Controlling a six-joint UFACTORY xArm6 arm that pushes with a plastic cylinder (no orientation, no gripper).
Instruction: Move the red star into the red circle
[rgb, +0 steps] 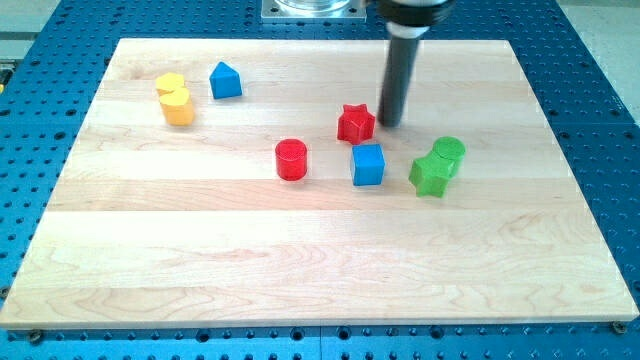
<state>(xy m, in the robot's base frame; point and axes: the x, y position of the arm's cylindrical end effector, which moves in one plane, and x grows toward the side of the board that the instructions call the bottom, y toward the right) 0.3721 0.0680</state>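
Note:
The red star (355, 123) lies on the wooden board a little above the middle. The red circle (291, 159), a short red cylinder, stands to the star's lower left, about a block's width away. My tip (389, 123) rests on the board just right of the red star, close to its right edge or touching it; I cannot tell which. The dark rod rises from the tip to the view's top.
A blue cube (368, 164) sits just below the red star. A green star (430, 176) and a green cylinder (449, 152) touch at the right. A yellow heart-like block (175, 99) and a blue house-shaped block (225, 80) lie at the upper left. The board (300, 270) lies on a blue perforated table.

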